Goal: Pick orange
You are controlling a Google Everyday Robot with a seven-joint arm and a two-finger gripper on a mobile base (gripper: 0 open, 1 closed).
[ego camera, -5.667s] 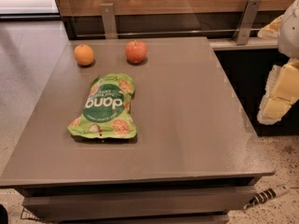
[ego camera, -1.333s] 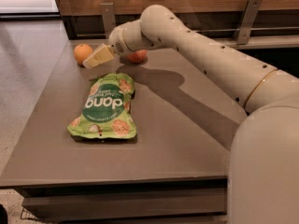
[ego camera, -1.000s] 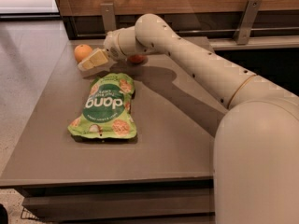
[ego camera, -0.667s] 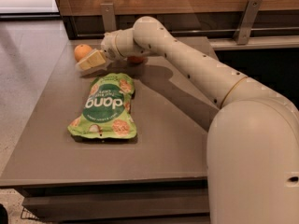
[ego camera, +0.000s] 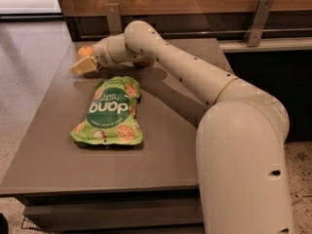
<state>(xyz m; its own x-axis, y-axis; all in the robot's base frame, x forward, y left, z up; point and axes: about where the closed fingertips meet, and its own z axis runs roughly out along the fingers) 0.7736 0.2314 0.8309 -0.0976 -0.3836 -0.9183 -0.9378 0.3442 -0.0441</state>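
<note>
The orange (ego camera: 84,50) sits at the far left of the grey table (ego camera: 165,145); only its top shows, above and just behind my gripper. My gripper (ego camera: 82,67) is at the end of the long cream arm (ego camera: 170,62), which reaches across the table from the right, and it is low at the orange's front side. I cannot tell whether it touches the orange. The reddish apple (ego camera: 143,62) is almost wholly hidden behind the arm; only a sliver shows under the wrist.
A green snack bag (ego camera: 109,112) lies flat in the middle left of the table, just in front of the gripper. A wooden back wall with two metal brackets (ego camera: 113,16) runs behind the table. The table's left edge drops to the floor (ego camera: 24,72).
The arm came in from the right, crossed over the apple and moved left. The gripper now sits lower and further left, covering the orange's lower part. The bag has not moved.
</note>
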